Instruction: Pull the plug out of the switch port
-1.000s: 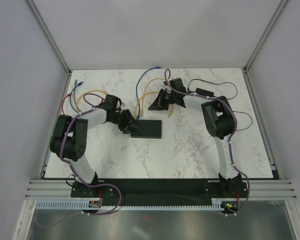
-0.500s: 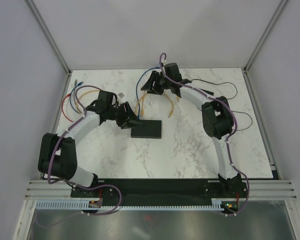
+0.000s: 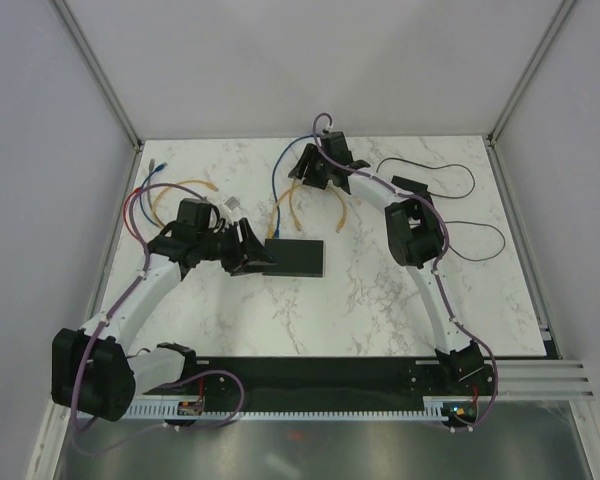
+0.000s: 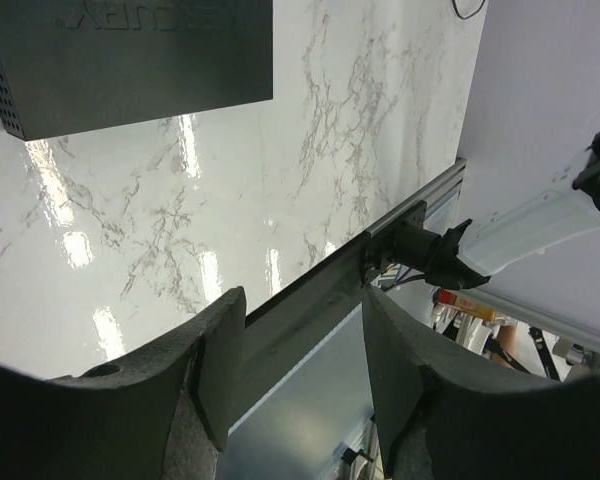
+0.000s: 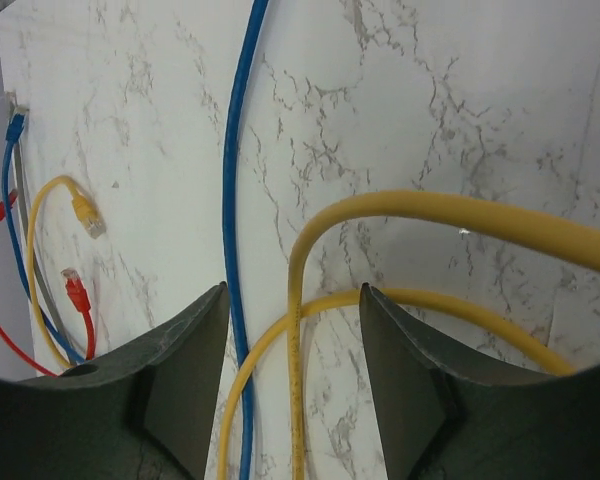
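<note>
Now the left arm (image 3: 130, 300) runs from its base at the near left corner in a long, low diagonal over the table (image 3: 380, 310), elbow down by the base and wrist turned to the right; the left gripper (image 3: 255, 255) sits just beside the left end of the switch (image 3: 298, 257), its jaws spread wide with only bare marble and the table's near rail showing between the fingers (image 4: 220, 370); from the wrist view the switch lies ahead of the tips and off to one side, apart from them.

The switch lies flat near the middle of the table, long edges running left to right.

The right arm (image 3: 420, 250) stands tall, then stretches far back and leftward; the right gripper (image 3: 306, 168) hangs over the cables behind the switch, jaws wide and gripping nothing; a yellow cable (image 5: 460, 222) loops across the gap between its fingers (image 5: 185, 375) on the marble, and a blue cable (image 5: 242, 150) runs alongside; both lead toward the switch's far left corner, though whether a plug is seated there I cannot tell.
</note>
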### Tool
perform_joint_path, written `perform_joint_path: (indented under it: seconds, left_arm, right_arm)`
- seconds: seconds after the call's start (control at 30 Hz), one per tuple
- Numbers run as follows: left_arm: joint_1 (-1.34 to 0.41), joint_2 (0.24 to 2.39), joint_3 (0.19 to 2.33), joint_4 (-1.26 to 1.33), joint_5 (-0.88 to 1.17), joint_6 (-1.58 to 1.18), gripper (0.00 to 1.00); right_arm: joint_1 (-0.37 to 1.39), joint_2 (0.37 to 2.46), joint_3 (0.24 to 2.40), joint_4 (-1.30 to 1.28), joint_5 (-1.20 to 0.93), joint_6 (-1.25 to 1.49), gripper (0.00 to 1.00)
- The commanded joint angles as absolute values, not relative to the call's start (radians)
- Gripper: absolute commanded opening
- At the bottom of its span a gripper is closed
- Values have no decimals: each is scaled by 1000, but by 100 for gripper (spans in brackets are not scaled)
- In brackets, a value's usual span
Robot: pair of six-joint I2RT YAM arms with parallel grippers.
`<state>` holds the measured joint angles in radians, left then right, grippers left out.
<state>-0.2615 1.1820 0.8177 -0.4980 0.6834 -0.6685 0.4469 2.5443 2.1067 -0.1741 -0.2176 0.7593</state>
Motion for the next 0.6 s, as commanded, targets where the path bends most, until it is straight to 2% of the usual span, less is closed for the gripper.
perform_joint_path:
  seconds: [0.0, 0.17, 0.2, 0.27, 0.53, 0.57]
  left_arm:
    - [-264, 1135, 831, -551, 693, -603, 58]
    - [-262, 1120, 838, -595, 683, -589, 58]
    - [-264, 1114, 838, -600, 683, -588, 58]
    - [-262, 1109, 830, -604, 680, -586, 58]
    - [-264, 1077, 825, -643, 673, -571, 58]
    - [-262, 1075, 825, -646, 672, -569, 58]
  right_arm:
    - [448, 2589, 2226, -170, -179, 762, 62]
    - [448, 2628, 2273, -187, -149, 779, 57]
    - [448, 2631, 2276, -190, -143, 787, 51]
    - [449, 2645, 2281, -193, -135, 810, 45]
    - [459, 2695, 2332, -218, -129, 836, 41]
    - [460, 2697, 2335, -218, -130, 842, 38]
